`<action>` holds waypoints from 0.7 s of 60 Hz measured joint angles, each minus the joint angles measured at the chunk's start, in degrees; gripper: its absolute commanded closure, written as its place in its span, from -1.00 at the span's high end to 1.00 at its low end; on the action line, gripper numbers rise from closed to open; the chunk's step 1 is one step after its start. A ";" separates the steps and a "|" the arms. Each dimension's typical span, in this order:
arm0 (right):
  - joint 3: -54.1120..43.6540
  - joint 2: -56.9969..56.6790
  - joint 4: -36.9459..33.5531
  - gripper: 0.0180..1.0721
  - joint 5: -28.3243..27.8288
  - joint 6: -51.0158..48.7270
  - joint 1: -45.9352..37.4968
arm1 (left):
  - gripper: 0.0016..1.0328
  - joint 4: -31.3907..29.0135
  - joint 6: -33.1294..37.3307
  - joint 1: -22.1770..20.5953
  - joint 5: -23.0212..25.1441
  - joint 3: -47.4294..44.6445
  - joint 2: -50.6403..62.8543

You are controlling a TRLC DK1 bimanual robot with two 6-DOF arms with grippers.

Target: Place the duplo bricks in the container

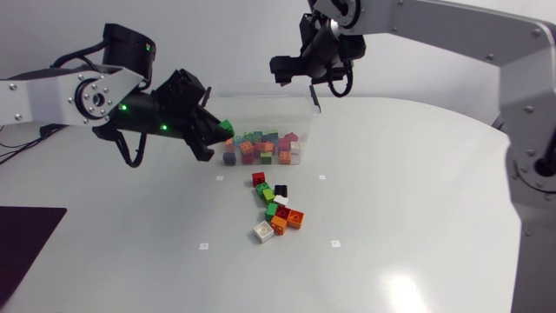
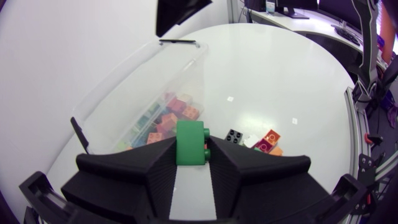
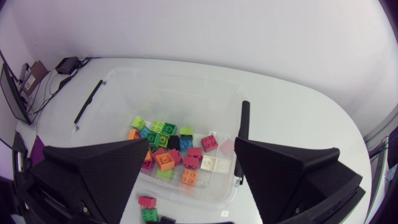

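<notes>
Now, left gripper [image 1: 217, 132]: clenched on a green brick [image 2: 189, 140] at the container's [image 1: 261, 90] end.
Right gripper [image 3: 191, 148]: fingers spread wide above the container.
Table [image 1: 417, 191]: loose bricks [image 1: 278, 211] near the container.

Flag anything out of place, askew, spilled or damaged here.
Nothing looks damaged or askew. Only the loose bricks scattered on the table near the container are out of place, not yet inside it. The left gripper holds a green brick.
</notes>
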 measured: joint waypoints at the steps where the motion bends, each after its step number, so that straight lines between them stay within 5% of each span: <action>1: -1.25 -0.94 0.52 0.91 0.00 0.00 0.00 | -0.55 0.24 -0.42 0.15 0.00 0.68 0.28; 42: -40.09 -18.45 11.58 0.91 -2.82 -2.21 1.46 | -0.55 4.74 -11.32 0.52 -1.11 24.39 19.96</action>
